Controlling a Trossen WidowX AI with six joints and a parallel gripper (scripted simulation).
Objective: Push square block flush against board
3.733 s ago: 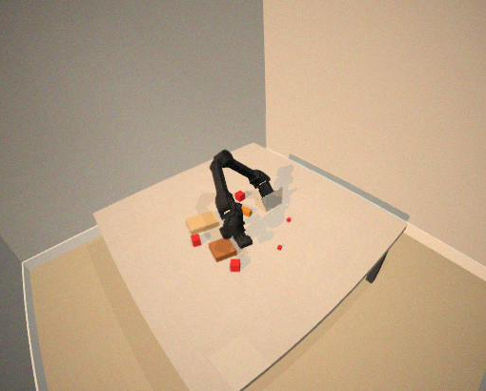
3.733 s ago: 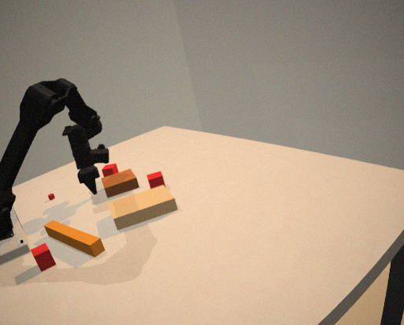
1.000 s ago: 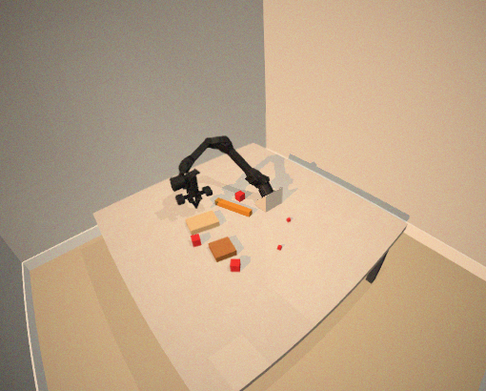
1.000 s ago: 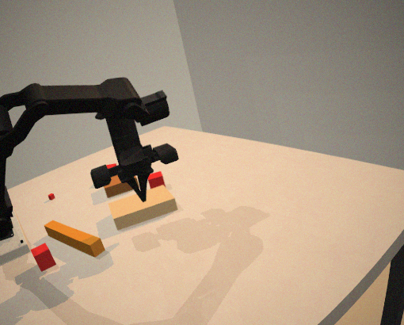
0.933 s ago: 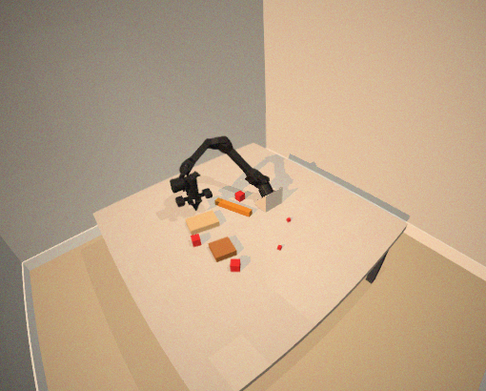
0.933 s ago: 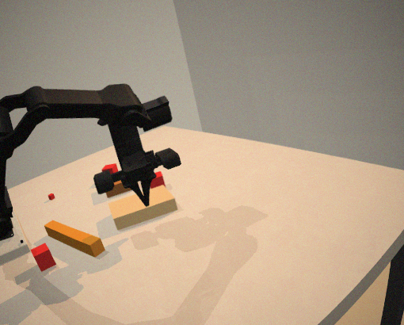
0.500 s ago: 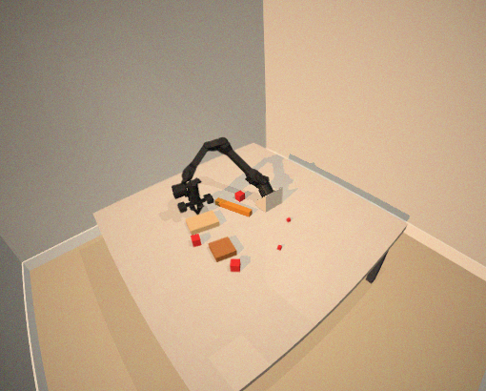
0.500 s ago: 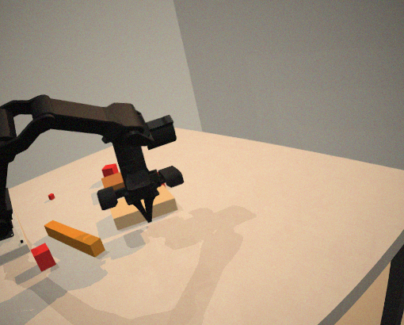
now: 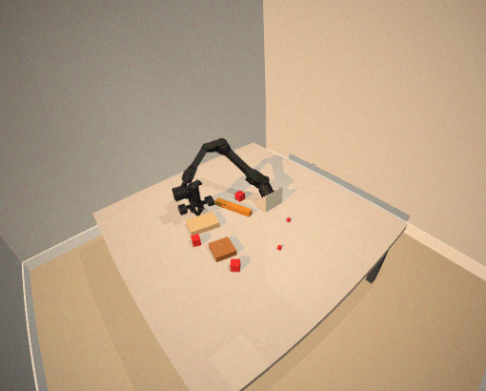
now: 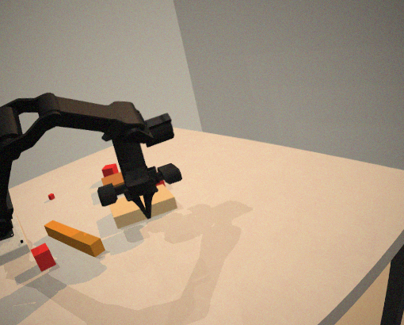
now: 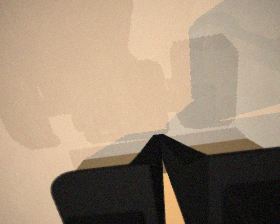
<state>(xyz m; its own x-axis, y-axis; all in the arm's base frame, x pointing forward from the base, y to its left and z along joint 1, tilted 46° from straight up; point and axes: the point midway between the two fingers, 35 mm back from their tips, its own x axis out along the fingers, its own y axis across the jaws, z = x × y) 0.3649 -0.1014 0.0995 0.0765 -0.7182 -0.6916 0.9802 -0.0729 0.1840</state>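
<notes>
The brown square block (image 9: 222, 249) (image 10: 112, 181) lies flat, apart from the board, on its side away from the arm's fingers; the arm partly hides it in the exterior view. The pale tan board (image 9: 202, 222) (image 10: 124, 221) (image 11: 226, 147) lies flat between block and gripper; the wrist view shows only a strip of its side and a little through the fingers. My gripper (image 9: 198, 213) (image 10: 148, 217) (image 11: 158, 139) is shut and empty, pointing down beside the board's long side that faces away from the block. The fingertips are low; I cannot tell whether they touch the board.
An orange bar (image 9: 233, 207) (image 10: 74, 238) lies near the board, toward the arm's base. Red cubes lie by the board (image 9: 195, 240), by the block (image 9: 234, 265) and behind the bar (image 9: 240, 195) (image 10: 43, 258). Two tiny red cubes (image 9: 289, 219) (image 9: 279, 247) lie to the right.
</notes>
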